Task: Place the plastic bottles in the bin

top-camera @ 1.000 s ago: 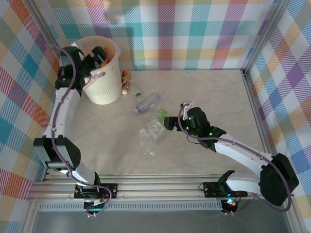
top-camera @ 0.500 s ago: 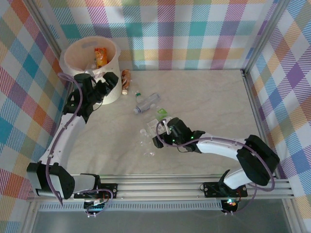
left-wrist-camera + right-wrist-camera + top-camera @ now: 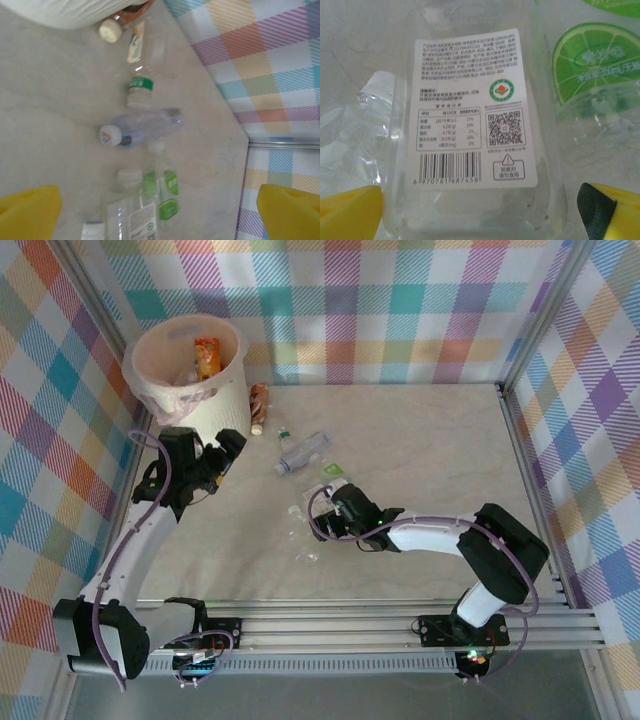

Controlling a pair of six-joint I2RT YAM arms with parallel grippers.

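Left arm has pulled back off the bin (image 3: 218, 412) to its near side. Left claw (image 3: 218, 458) is spread and empty, facing the loose bottles. An orange-label bottle (image 3: 207, 355) lies inside the bin, so that drop looks done.

Right arm has swung left and down onto the cluster mid-worktop (image 3: 430, 440). Right claw (image 3: 480, 212) is spread, with a finger on either side of the white-label bottle (image 3: 475, 110) and no pinch yet. The lime-label bottle (image 3: 595, 65) lies just beside it and could get caught in the grab.

Still out on the worktop are the blue-label bottle (image 3: 303, 452), a brown bottle (image 3: 258, 407) against the bin's right wall, and some clear ones near the cluster. Several bottles are left, so the task is partway. The likely next step is closing on the white-label bottle.
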